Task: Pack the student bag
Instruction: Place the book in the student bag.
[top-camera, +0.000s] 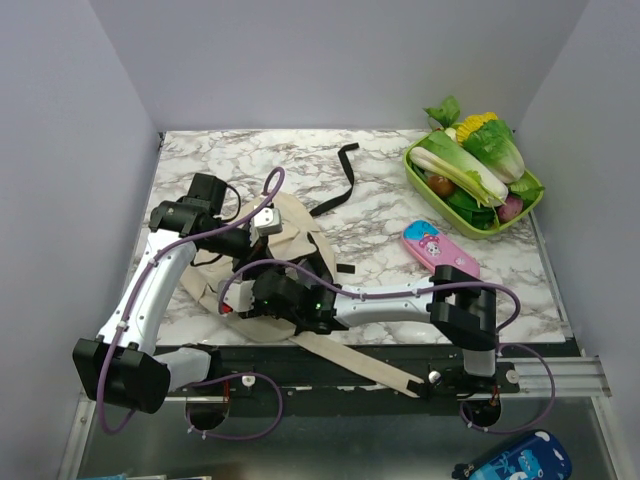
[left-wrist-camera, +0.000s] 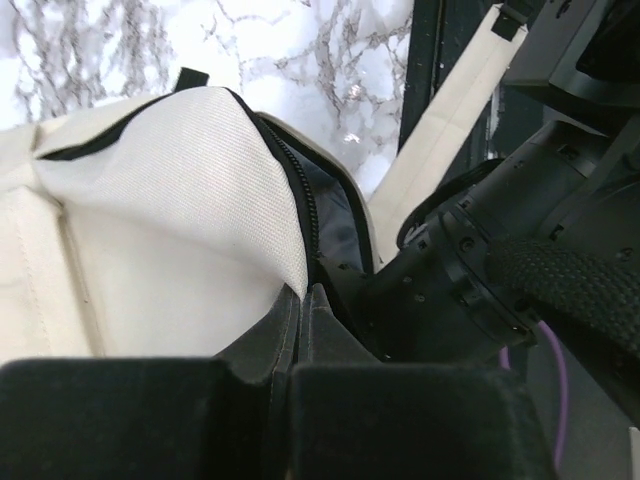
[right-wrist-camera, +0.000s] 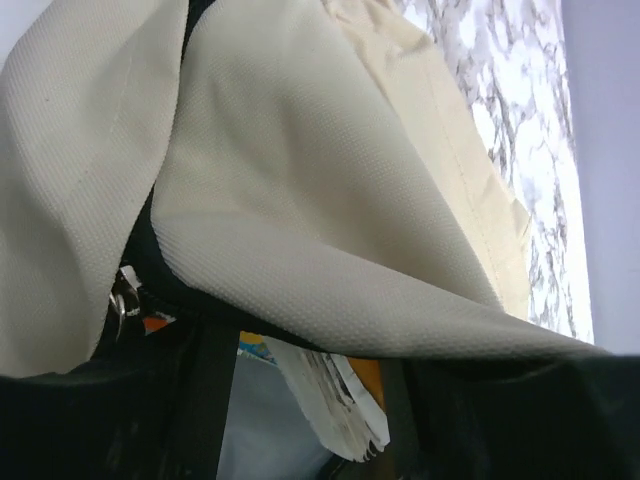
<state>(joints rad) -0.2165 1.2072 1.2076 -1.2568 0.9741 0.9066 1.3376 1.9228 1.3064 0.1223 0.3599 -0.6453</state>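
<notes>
The student bag (top-camera: 296, 232), cream fabric with black trim, lies at the table's near left. My left gripper (top-camera: 262, 222) is shut on the rim of its opening and holds the flap (left-wrist-camera: 180, 190) up. My right gripper (top-camera: 268, 298) reaches into the mouth of the bag, under the lifted fabric (right-wrist-camera: 330, 190). In the right wrist view its jaws stand apart, and a book (right-wrist-camera: 335, 400) with white page edges and an orange cover lies between them inside the bag, touching neither finger that I can see. The black wrist of the right arm (left-wrist-camera: 450, 290) fills the bag's opening.
A pink pencil case (top-camera: 440, 250) lies on the marble to the right of the bag. A green basket (top-camera: 415, 172) of toy vegetables stands at the far right. The bag's long beige strap (top-camera: 350, 358) trails over the near edge. A blue case (top-camera: 515, 462) lies below the table.
</notes>
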